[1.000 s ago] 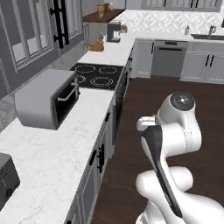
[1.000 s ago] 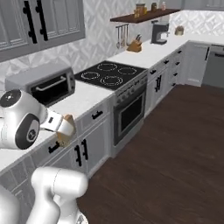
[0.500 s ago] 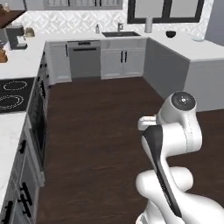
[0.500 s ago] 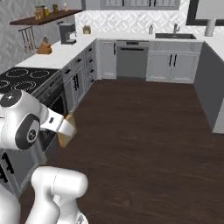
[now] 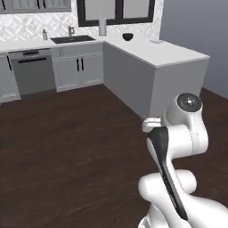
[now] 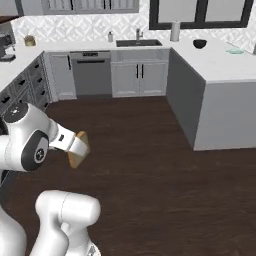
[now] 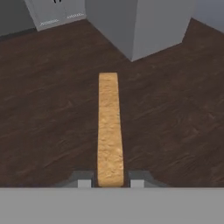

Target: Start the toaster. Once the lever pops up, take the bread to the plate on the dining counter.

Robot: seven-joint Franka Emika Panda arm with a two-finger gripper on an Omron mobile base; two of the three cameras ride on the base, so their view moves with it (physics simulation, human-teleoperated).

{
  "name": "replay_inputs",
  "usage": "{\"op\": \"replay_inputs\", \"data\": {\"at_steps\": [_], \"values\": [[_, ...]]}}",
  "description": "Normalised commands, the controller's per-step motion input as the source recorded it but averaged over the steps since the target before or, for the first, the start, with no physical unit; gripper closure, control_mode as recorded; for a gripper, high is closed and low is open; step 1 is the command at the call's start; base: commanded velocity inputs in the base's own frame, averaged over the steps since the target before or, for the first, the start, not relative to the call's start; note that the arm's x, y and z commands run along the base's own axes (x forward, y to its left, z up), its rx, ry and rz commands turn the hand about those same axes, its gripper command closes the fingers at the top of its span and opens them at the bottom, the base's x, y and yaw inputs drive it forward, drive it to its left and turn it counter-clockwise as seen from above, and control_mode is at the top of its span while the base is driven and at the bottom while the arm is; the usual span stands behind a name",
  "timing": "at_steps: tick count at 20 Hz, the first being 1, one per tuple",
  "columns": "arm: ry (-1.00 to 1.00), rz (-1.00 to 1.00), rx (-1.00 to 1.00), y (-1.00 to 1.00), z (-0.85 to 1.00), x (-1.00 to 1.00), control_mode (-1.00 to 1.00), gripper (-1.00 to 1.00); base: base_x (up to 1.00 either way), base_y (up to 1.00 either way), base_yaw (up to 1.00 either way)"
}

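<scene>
Carrying the bread (image 7: 109, 131) edge-on between the two finger tips of the gripper (image 7: 108, 183), jaws narrowed onto its flat faces at the near end, the slice jutting forward over dark wood floor (image 7: 48, 127). Seen from the right base camera, riding as a tan wedge (image 6: 79, 149) at the end of the white arm, low at the picture's left and well clear of the grey cabinets (image 6: 132, 77) beyond.

Likely handling: light, stiff enough after toasting to hold its own length, but crumbly and easily crushed or snapped, so gripping across the faces near one end, as here, and squeezing no harder. Slipping under a sharp swing looking the main risk.

Heading, by the look of it, toward the dining counter (image 5: 178, 55), its white slab standing well apart from the arm with a sharp grey corner (image 7: 131, 54) facing the hand. A small pale plate (image 6: 234, 50) lying far along the top, near the edge. Plenty of open floor between; lifting above the overhanging edge needed before reaching in.
</scene>
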Motion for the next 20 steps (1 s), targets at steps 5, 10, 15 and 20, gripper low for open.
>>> {"op": "replay_inputs", "data": {"at_steps": [5, 10, 15, 20], "values": [[0.0, 0.0, 0.0, 0.0, 0.0, 0.0, 1.0, 1.0, 1.0, -0.03, -0.5], [0.0, 0.0, 0.0, 0.0, 0.0, 0.0, 1.0, 1.0, 0.99, 0.0, -0.63], [0.0, 0.0, 0.0, 0.0, 0.0, 0.0, 1.0, 1.0, 1.0, 0.0, -0.61], [0.0, 0.0, 0.0, 0.0, 0.0, 0.0, 1.0, 1.0, 1.0, 0.0, -0.52]]}}
